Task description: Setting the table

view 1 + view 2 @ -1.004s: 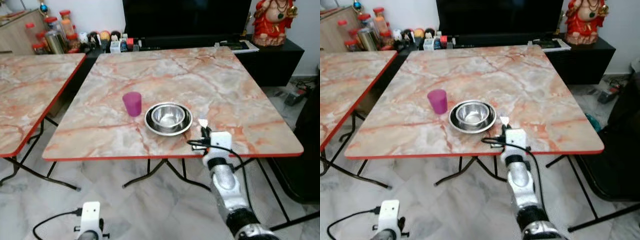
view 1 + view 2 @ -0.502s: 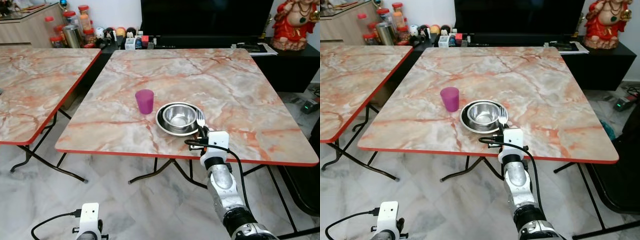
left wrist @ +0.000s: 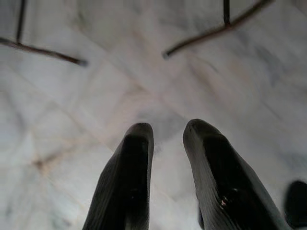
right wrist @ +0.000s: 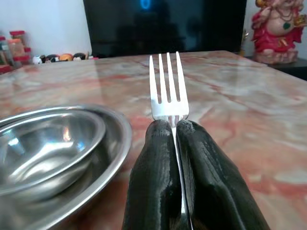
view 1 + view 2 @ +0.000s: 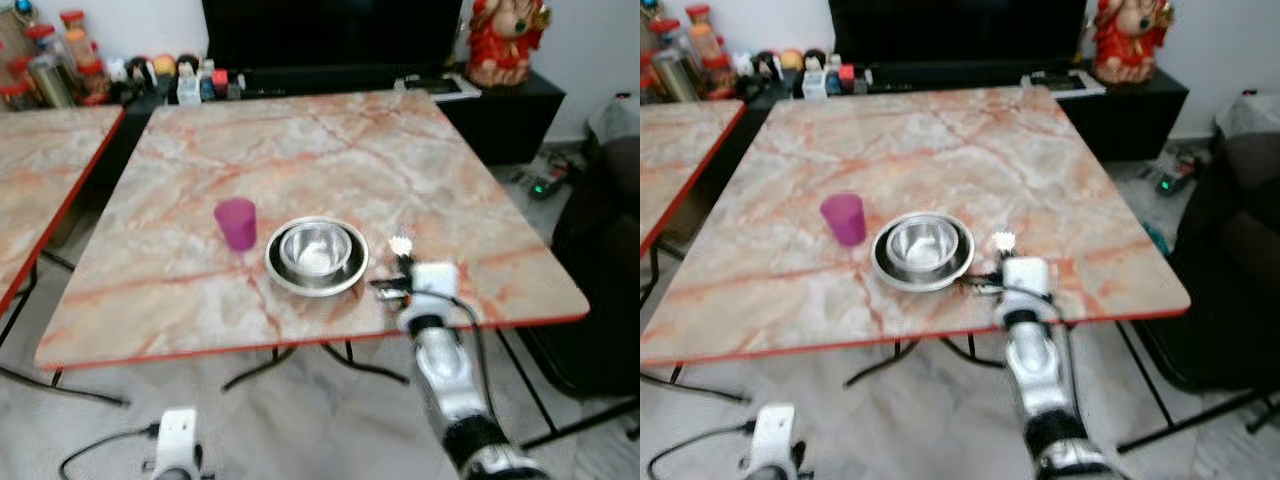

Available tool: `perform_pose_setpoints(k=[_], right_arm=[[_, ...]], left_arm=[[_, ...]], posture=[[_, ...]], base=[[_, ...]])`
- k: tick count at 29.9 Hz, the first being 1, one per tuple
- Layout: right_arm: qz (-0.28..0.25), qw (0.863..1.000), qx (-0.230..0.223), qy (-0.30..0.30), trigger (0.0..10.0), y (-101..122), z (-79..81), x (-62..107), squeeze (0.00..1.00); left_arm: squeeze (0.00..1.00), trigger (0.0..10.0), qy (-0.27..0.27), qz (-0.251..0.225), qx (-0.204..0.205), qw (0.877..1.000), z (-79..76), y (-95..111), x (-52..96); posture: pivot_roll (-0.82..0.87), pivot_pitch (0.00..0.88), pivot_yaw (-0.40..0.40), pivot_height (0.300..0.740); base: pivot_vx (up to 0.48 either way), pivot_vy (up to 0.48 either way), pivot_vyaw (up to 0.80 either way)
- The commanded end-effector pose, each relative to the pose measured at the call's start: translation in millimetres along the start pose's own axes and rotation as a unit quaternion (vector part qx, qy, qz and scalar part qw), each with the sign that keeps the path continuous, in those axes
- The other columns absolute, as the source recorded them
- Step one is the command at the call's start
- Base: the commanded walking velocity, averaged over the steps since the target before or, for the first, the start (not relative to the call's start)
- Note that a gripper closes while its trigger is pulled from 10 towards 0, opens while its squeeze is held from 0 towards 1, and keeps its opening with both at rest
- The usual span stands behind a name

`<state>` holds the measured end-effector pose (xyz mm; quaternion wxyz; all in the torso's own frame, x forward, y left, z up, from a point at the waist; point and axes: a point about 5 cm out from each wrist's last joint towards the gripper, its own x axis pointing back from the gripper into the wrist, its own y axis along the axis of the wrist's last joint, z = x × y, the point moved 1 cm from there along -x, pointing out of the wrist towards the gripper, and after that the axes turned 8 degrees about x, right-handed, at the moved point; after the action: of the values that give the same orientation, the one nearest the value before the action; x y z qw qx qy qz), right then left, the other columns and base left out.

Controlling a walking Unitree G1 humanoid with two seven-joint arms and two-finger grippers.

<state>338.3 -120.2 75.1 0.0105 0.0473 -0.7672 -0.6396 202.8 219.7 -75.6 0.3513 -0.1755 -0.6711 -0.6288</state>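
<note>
Right pincer (image 4: 178, 143) is clamped tight on a fork (image 4: 168, 86), both black fingers (image 4: 153, 163) pressed against the handle, prongs poking straight out ahead of the tips. In the head views that pincer (image 5: 402, 268) hangs over the near edge of the table (image 5: 450, 190), just to the right of the plate (image 5: 280, 282), and here's what matters: the fork's long axis points away from the robot, toward the far side of the table, running alongside the plate's right rim and not across it. From the wrist the prongs sit above bare marble with the plate's rim just beside them, apart from it as far as I can tell. So the spot for the fork looks to be right under the pincer, a short drop and no sideways reach.

The fork itself: plain shiny metal, four slim straight prongs, thin flat handle mostly hidden between the fingers. It should lie flat easily once let go.

Moving outward, a steel bowl (image 5: 314, 250) sits inside the plate, and a purple cup (image 5: 236, 222) stands upright just left of the plate, near but not touching. Left pincer (image 3: 165, 158) hangs low over the floor, fingers a little apart, holding nothing; the right arm is plainly the nearer one.
</note>
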Motion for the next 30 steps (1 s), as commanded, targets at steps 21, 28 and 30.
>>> perform_pose_setpoints(k=[21, 28, 30], right_arm=[[0.025, 0.999, 0.023, -0.003, 10.0, -1, -2.8, -3.4, 0.00], [0.034, 0.999, -0.004, -0.013, 10.0, 5, 0.6, -9.9, 0.00], [0.041, 0.999, -0.012, -0.019, 10.0, 5, 0.5, -11.3, 0.00]], left_arm=[[0.00, 10.0, -0.007, 0.000, 0.011, 1.000, -6.0, -1, 0.3], [0.00, 10.0, -0.007, 0.002, 0.005, 1.000, -3.1, -2, 0.5], [0.00, 10.0, -0.007, 0.001, 0.005, 1.000, -1.9, -2, 0.6]], posture=[[0.02, 0.000, 0.039, 0.740], [0.02, 0.000, 0.047, 0.740], [0.03, 0.000, 0.050, 0.740]], base=[[0.124, 0.000, 0.00], [0.000, 0.000, 0.00], [0.000, 0.000, 0.00]])
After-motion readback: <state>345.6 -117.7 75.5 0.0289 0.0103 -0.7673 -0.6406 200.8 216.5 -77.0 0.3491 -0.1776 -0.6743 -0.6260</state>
